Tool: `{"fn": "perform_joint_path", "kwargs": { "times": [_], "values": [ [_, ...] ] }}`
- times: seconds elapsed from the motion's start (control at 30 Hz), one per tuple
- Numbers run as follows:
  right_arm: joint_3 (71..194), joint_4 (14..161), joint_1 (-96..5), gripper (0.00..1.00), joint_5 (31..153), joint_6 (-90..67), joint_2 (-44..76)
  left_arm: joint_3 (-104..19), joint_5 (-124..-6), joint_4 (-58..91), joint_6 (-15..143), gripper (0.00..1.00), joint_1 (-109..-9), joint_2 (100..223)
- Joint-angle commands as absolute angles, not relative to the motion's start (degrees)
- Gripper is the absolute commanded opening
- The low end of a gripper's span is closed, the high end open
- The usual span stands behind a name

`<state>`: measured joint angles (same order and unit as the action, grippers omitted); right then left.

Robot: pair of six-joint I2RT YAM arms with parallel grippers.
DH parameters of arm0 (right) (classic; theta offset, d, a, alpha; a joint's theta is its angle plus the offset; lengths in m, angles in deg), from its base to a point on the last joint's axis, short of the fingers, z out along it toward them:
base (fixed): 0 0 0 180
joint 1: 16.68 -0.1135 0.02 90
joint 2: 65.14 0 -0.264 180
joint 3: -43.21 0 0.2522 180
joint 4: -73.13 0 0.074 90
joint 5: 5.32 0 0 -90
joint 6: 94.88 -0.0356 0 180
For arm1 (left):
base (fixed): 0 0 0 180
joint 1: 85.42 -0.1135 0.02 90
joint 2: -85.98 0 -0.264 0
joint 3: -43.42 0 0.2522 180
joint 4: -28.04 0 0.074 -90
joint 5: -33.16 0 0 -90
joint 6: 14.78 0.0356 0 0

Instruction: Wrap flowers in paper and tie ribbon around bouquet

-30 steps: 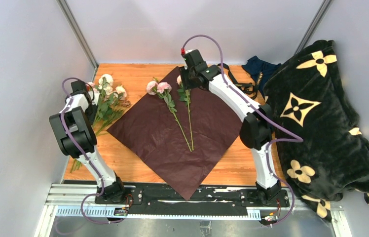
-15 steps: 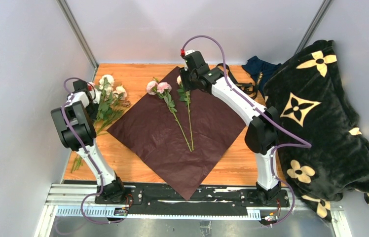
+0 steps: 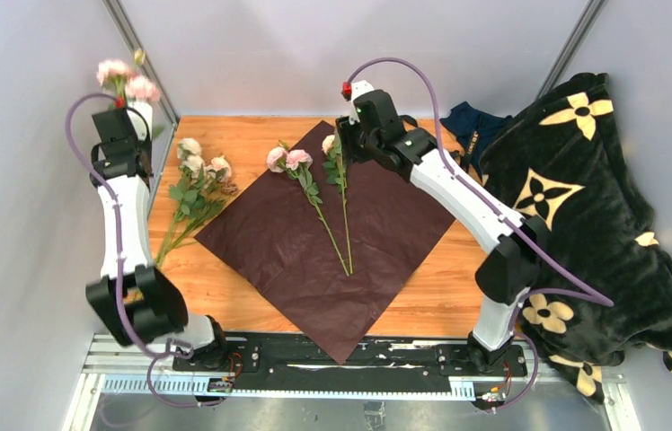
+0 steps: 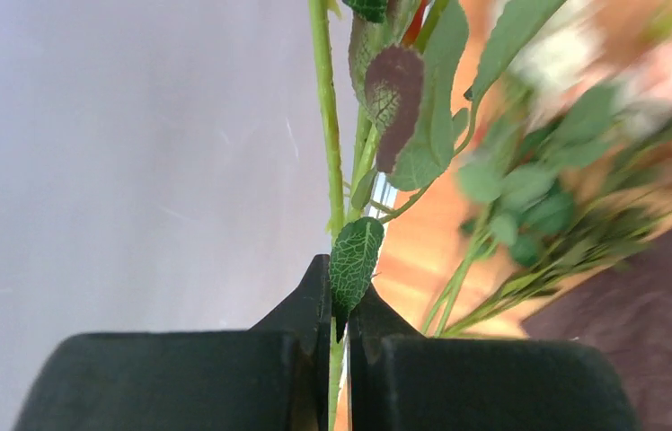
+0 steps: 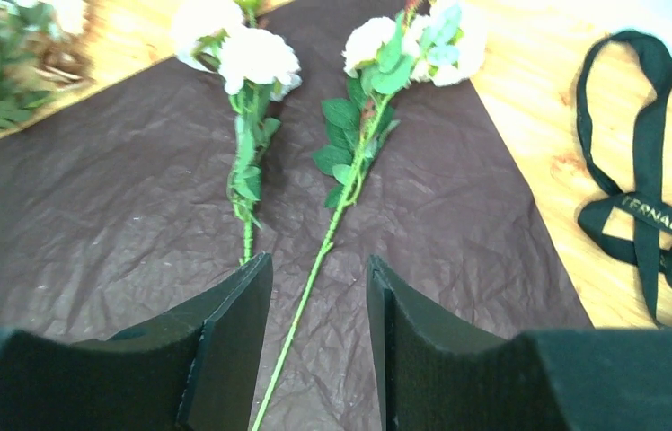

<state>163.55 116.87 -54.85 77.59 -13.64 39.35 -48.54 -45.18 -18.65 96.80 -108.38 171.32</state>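
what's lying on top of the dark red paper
A pink rose stem and a cream rose stem lie on the paper, lower ends meeting. The tabletop beneath it is covered.

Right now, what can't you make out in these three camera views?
Left wrist view: the rose stem in the shut left claw runs off the top edge, blooms unseen; the flowers behind are blurred.
Right wrist view: the ribbon runs off the right edge; the left-hand rose has its stem end hidden behind a finger of the right claw.
Top view: ribbon lettering too small.
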Motion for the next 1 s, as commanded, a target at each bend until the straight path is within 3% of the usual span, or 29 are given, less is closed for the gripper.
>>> {"fn": "perform_joint_path", "kwargs": {
  "times": [0.0,0.13,0.27,0.43,0.57,0.73,0.83,0.93,0.97],
  "values": [
    [157.29,108.85,-56.68,0.49,84.47,-11.42,31.81,-57.27,-50.97,-25.36,96.18,0.00,-105.36,163.34],
    [147.71,91.83,-57.52,0.51,104.00,-13.05,24.59,-63.21,-87.17,-35.26,92.57,0.00,-104.28,159.87],
    [137.60,63.03,-57.54,0.59,124.37,-25.26,19.41,-60.82,-107.98,-35.58,90.72,0.00,-93.97,154.88],
    [135.68,41.26,-58.68,0.63,126.42,-39.56,21.21,-62.23,-115.02,-35.56,87.98,0.00,-81.34,153.58],
    [136.09,39.17,-60.23,0.67,123.34,-39.26,22.18,-63.57,-114.17,-35.60,85.32,0.00,-77.60,154.22],
    [137.71,38.77,-60.48,0.64,121.52,-40.89,24.46,-61.69,-113.58,-35.60,84.86,0.00,-74.74,153.97],
    [139.74,41.34,-60.71,0.52,120.50,-41.64,26.80,-60.88,-112.28,-35.60,85.05,0.00,-72.86,154.21],
    [140.16,43.14,-60.67,0.09,119.48,-42.10,27.61,-59.56,-111.21,-35.61,85.46,0.00,-71.74,154.26],
    [140.35,45.85,-60.53,0.01,118.11,-41.34,27.20,-59.21,-110.45,-35.66,85.39,0.00,-71.71,154.27]
  ]
}}
